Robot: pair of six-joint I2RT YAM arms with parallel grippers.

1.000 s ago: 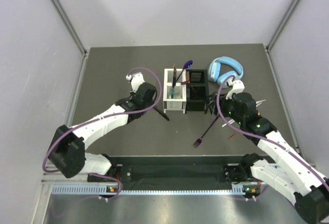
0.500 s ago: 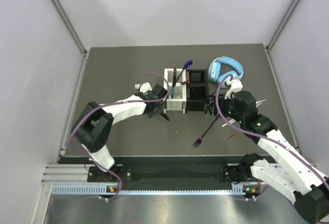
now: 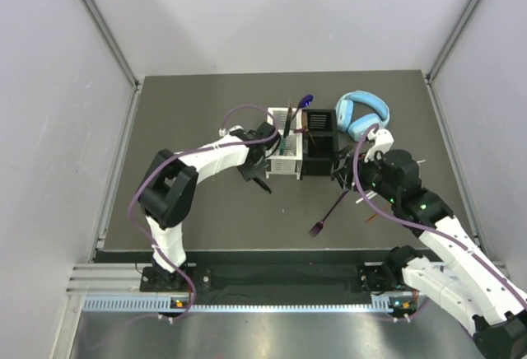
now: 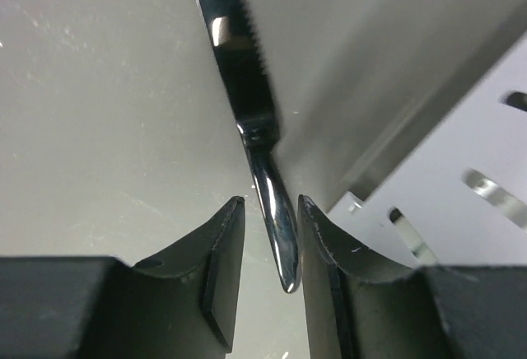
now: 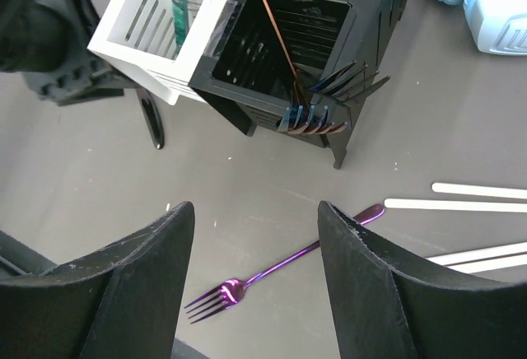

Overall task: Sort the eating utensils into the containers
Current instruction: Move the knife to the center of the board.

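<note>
The left gripper [image 4: 272, 204] was low over the table [image 3: 185, 120], just beside the white box [image 5: 123, 38]. Its fingers [image 4: 218, 277] stood a little apart, one on each side of the handle of a dark knife [image 4: 239, 71] that lay flat on the table. A thin gap showed at the left finger, so they were not pressing it. In the white box stood a green-handled knife [image 5: 177, 1]. The black box [image 5: 329, 38] touched the white one on its right side and held a thin brown fork [image 5: 272, 34]. The right gripper [image 5: 255, 211] hung with its fingers wide apart and nothing between them. Below it a purple fork [image 5: 247, 281] lay on the table. White sticks [image 5: 469, 204] lay further right, and blue headphones [image 3: 362, 114] lay to the right of the boxes.
</note>
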